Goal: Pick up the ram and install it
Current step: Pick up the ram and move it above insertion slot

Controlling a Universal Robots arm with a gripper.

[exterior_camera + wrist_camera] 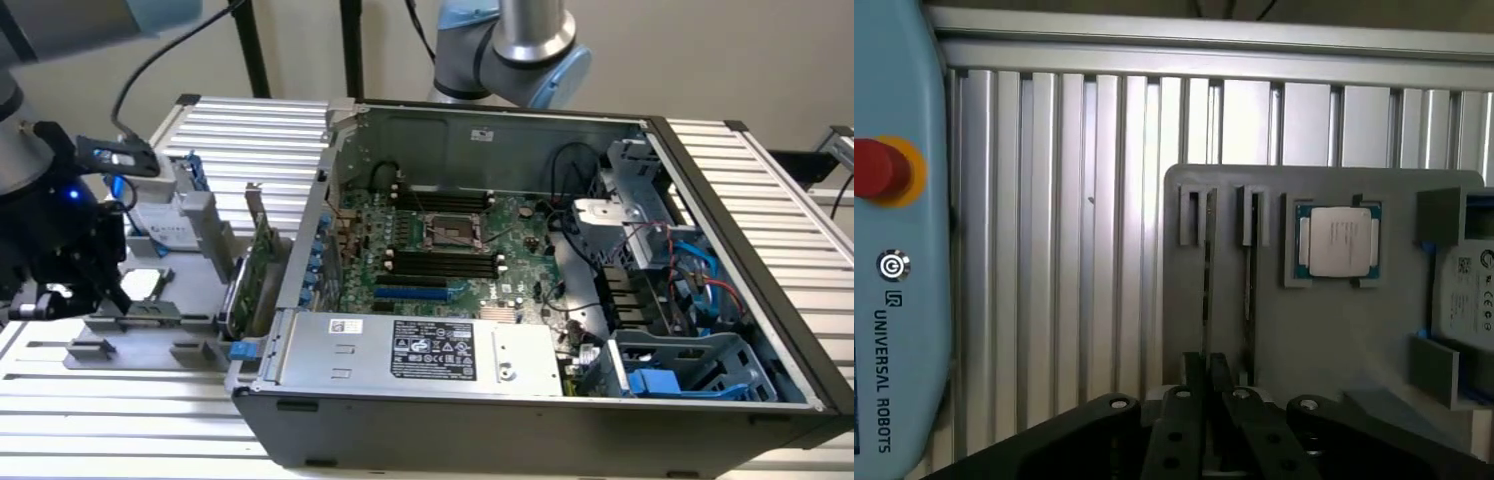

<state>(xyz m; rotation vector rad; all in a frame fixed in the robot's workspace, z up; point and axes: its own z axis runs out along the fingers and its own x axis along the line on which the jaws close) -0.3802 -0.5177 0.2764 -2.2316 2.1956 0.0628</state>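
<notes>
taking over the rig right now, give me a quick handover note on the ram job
The gripper is low over the grey holder, lined up with the ram. Whether it holds the ram cannot be told.
The ram is on edge at a holder slot, beside a second thin board in the next slot.
Done: the gripper is at the ram.
Left: the ram is not yet fitted, and the black memory slots on the motherboard look empty.
</notes>
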